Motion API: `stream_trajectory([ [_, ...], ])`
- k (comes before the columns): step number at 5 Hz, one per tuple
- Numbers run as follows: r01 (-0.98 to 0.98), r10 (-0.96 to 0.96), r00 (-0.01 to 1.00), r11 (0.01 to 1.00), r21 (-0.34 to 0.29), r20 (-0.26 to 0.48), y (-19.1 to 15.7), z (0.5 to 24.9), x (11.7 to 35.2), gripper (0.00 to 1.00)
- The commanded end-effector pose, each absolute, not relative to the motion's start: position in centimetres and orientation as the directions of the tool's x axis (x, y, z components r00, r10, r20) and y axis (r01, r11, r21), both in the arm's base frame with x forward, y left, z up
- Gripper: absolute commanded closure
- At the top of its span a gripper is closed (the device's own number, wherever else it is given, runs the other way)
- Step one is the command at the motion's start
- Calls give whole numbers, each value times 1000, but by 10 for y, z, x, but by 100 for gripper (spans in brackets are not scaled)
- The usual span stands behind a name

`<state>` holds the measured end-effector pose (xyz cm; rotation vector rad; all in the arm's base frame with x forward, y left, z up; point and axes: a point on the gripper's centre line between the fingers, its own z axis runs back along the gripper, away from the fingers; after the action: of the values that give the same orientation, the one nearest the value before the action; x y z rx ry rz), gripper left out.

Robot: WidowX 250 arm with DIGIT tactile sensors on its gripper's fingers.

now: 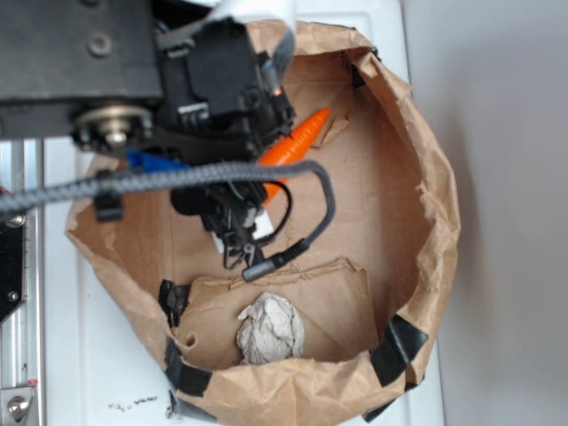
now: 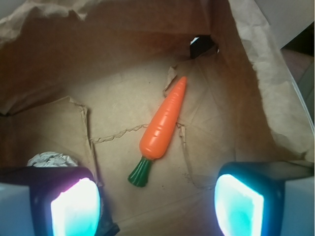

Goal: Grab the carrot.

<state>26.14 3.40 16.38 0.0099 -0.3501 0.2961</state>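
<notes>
Overhead, Claw Spread Wide Above the Carrot

Inside a brown paper bag (image 1: 417, 177) rolled down into an open tub, the carrot (image 2: 165, 123) lies flat on the bag's paper floor. Seen from the wrist camera, its pointed tip aims toward 1 o'clock and its dark green stem (image 2: 140, 172) toward 7 o'clock. Nothing touches it.

The claw (image 2: 157, 201) hangs above the carrot with its fingers set wide apart and gripping nothing. One glowing pad (image 2: 76, 209) sits at the 7 o'clock corner of the wrist view and the other at the 5 o'clock corner; the carrot's stem end falls between them, while the orange body reaches away toward 12 o'clock.

From the outside camera, the black arm (image 1: 213, 98) covers much of the bag's 10 o'clock portion, and only the carrot's tapered orange end shows past it, pointing toward 2 o'clock. A braided grey cable (image 1: 177, 177) crosses in front of the arm.

A crumpled grey-white paper ball (image 1: 269, 330) rests at the bag's 6 o'clock side, well apart from the carrot. Black tape patches (image 1: 399, 346) hold the bag's rim. The bag stands on a white desk (image 1: 89, 373).
</notes>
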Motion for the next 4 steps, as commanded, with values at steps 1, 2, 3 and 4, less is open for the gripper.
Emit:
stream_trajectory([
  [1, -287, 282, 883, 957, -45, 375, 37, 178, 264, 0],
  [2, -287, 282, 883, 957, -45, 375, 37, 178, 264, 0],
  [3, -369, 391, 870, 920, -131, 299, 36, 159, 286, 0],
  [4, -441, 456, 832, 889, -120, 316, 27, 140, 300, 0],
])
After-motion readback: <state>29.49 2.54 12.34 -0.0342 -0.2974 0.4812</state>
